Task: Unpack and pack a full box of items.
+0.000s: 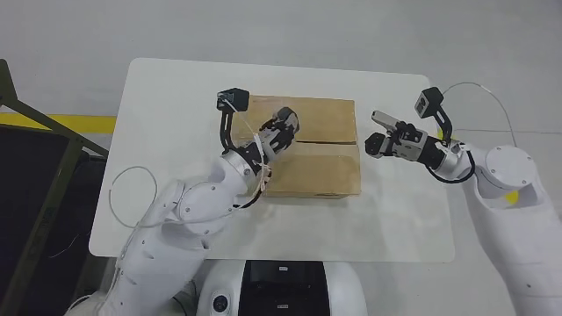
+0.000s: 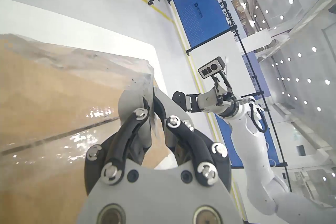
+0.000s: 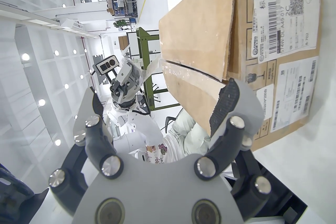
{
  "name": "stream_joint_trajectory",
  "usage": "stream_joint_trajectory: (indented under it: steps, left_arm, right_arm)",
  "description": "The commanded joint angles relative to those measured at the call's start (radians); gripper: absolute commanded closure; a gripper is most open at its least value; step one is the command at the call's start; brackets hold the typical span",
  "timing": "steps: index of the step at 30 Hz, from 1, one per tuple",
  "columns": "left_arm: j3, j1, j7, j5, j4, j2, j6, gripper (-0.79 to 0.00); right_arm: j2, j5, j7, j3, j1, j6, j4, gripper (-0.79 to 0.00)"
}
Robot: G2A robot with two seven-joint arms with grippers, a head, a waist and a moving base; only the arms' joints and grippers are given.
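Brown cardboard box (image 1: 312,149), unsealing step: left claw (image 2: 149,101) pinches its clear tape strip (image 2: 139,72), right claw (image 1: 372,133) gapes wide; next, probably peel tape away.

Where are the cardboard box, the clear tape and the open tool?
cardboard box (image 1: 325,154): top view, its top face.
clear tape (image 2: 126,70): left wrist view, lifted end.
right tool (image 1: 376,133): top view, between its fingertips.
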Motion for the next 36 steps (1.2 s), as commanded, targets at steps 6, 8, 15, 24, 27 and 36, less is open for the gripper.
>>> stream_joint_trajectory:
  steps: [6,8,15,24,27,36]
  left_arm:
    - [0.085,-0.051,-0.002,0.026,0.048,-0.013,0.014,-0.003]
    - [0.106,-0.063,-0.008,0.038,0.062,-0.016,0.018,-0.037]
    - [0.17,-0.106,-0.03,0.101,0.115,-0.027,0.032,-0.262]
    - [0.213,-0.148,-0.029,0.127,0.158,-0.042,0.04,-0.277]
    - [0.222,-0.158,-0.018,0.132,0.171,-0.047,0.035,-0.271]
    - [0.245,-0.182,0.01,0.151,0.242,-0.062,0.02,-0.243]
  right_arm:
    - [0.003,-0.001,-0.006,0.011,-0.016,-0.001,-0.008,-0.785]
    - [0.004,0.001,-0.007,0.017,-0.021,-0.002,-0.008,-0.785]
    - [0.007,0.007,-0.003,0.023,-0.03,-0.009,-0.001,-0.785]
    - [0.008,0.018,0.001,0.023,-0.026,-0.019,0.021,-0.785]
    - [0.009,0.021,0.0,0.025,-0.025,-0.021,0.028,-0.785]
    - [0.01,0.023,0.001,0.023,-0.021,-0.022,0.04,-0.785]
